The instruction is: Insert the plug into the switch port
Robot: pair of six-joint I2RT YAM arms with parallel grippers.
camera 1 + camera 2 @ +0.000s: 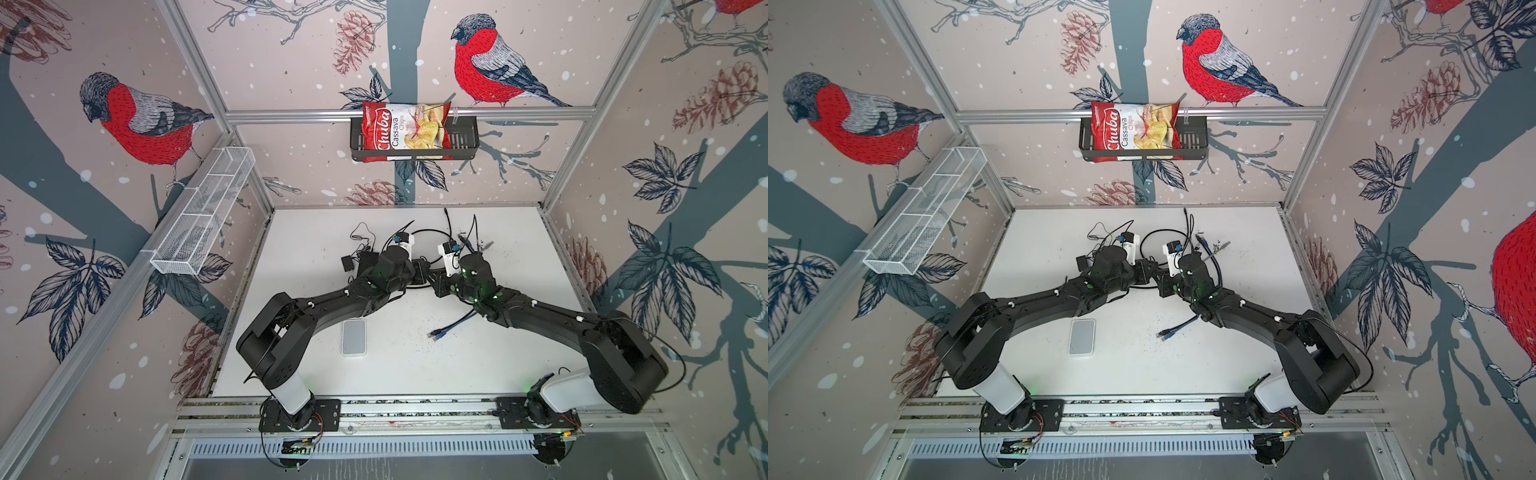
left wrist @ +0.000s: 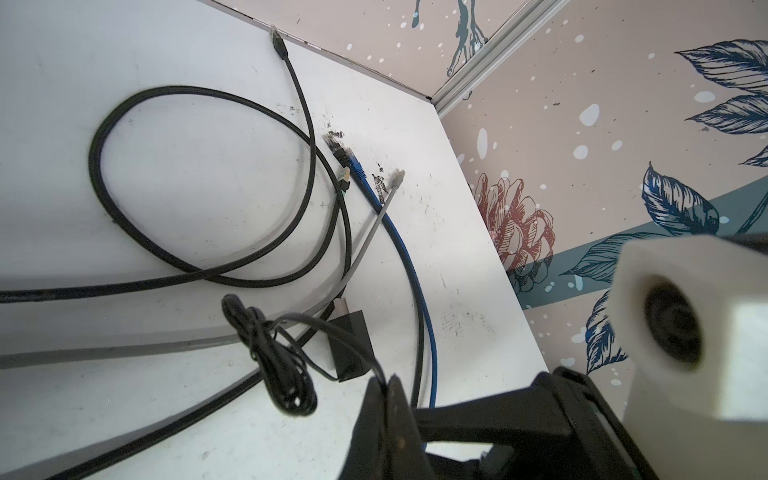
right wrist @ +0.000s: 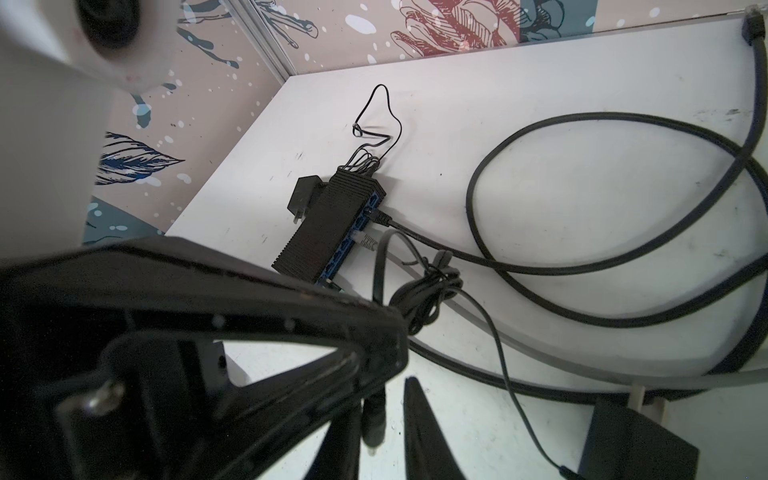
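Clamping the thin cord near the switch, left gripper sits closed while right gripper jaws stand narrowly apart around the plug.

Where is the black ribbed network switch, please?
In the right wrist view the black ribbed switch lies left of centre on the white table, a black power adapter beside it, a black cable plugged into its blue front.
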